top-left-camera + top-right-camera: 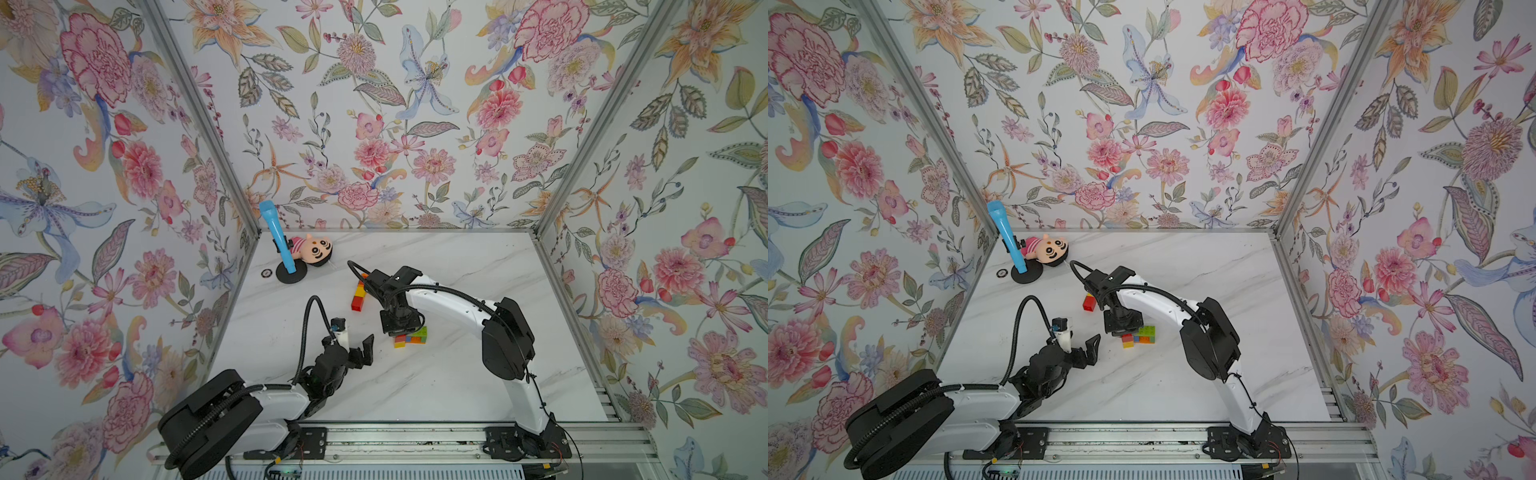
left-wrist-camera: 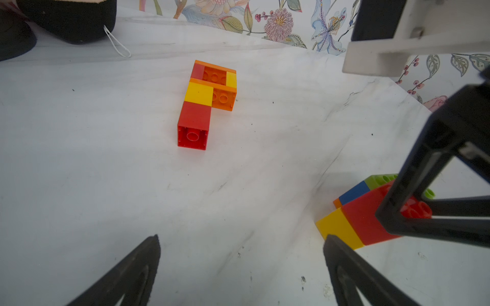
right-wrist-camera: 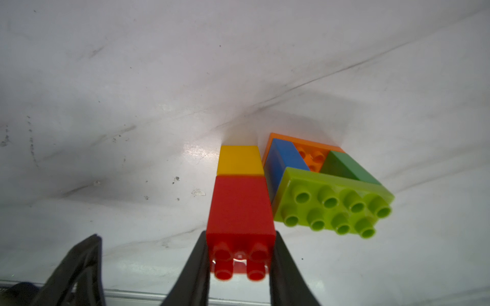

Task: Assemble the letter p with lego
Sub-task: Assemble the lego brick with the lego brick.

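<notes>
A flat P-shaped lego piece (image 2: 201, 106) of red, yellow and orange bricks lies on the marble table, seen in both top views (image 1: 358, 295) (image 1: 1089, 302). Nearer the front sits a second lego cluster (image 1: 411, 336) (image 1: 1140, 336): a lime plate (image 3: 334, 204) over blue, green and orange bricks. Beside it is a red brick (image 3: 241, 206) joined to a yellow one (image 3: 240, 160). My right gripper (image 3: 240, 238) (image 1: 399, 330) is shut on the red brick's studded end. My left gripper (image 2: 241, 238) (image 1: 365, 351) hovers open and empty to the left of that cluster.
A plush doll (image 1: 311, 249) lies at the back left beside a blue microphone-like prop (image 1: 276, 237) on a black round stand. A small black ring (image 1: 266, 273) lies near the left wall. Floral walls enclose three sides; a metal rail (image 1: 415, 440) runs along the front.
</notes>
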### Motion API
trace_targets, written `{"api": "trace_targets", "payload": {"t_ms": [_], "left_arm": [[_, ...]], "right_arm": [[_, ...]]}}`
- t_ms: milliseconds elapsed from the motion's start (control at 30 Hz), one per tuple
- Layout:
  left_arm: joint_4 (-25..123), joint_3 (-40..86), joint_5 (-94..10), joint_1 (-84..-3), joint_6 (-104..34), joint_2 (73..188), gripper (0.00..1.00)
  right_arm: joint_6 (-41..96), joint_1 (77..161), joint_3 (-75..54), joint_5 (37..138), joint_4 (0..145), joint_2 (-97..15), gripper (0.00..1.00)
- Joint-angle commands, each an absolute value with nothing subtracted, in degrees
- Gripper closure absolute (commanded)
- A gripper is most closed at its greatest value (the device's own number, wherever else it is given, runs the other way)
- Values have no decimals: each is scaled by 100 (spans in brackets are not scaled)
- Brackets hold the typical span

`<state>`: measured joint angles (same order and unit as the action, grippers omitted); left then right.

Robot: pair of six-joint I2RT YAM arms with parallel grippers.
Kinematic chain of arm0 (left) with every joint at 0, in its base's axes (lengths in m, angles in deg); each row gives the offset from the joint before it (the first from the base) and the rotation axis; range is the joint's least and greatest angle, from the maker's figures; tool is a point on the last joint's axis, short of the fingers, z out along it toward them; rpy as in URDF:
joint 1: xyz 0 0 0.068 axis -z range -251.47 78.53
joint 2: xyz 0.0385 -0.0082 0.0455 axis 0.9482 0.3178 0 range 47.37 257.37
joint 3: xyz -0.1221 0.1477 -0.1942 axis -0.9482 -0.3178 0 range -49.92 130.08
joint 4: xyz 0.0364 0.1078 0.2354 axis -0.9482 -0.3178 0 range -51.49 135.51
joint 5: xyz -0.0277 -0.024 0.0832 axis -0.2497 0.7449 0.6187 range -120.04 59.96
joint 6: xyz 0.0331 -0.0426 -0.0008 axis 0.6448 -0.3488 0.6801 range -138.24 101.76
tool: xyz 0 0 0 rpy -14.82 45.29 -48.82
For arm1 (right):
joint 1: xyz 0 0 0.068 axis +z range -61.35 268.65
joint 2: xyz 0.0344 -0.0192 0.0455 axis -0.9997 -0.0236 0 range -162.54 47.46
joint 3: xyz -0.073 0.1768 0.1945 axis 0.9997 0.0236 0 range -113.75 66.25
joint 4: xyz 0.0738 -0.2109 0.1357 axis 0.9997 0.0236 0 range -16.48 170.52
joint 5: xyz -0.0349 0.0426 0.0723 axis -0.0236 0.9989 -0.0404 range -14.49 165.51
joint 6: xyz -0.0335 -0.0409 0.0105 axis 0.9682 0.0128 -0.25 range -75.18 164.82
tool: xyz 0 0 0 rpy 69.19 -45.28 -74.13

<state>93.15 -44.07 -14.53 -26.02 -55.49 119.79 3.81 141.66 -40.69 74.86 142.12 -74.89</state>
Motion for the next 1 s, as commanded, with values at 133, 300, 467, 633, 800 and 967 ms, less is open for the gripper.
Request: {"api": "trace_targets", "payload": {"t_ms": [133, 300, 467, 633, 800, 967], "left_arm": [[9370, -4504, -1234, -2559, -5446, 11944, 1], [9348, -4528, -1176, -2563, -5440, 11892, 1], [9302, -4554, -1109, -2559, -5420, 11815, 1], [9257, -4583, -1011, -2555, -5402, 11733, 1], [9236, -4551, -1011, -2554, -5383, 11767, 1], [9192, -4508, -1017, -2559, -5383, 11803, 1]], "right_arm": [[337, 14088, -3641, 7826, 14274, -7571, 97], [507, 14015, -3623, 8032, 14278, -7727, 97], [680, 13962, -3654, 8214, 14313, -7950, 100], [720, 13985, -3755, 8006, 14542, -8099, 100], [744, 14024, -3989, 7882, 14543, -8051, 95], [909, 14110, -4423, 7781, 14540, -8017, 82]]}}
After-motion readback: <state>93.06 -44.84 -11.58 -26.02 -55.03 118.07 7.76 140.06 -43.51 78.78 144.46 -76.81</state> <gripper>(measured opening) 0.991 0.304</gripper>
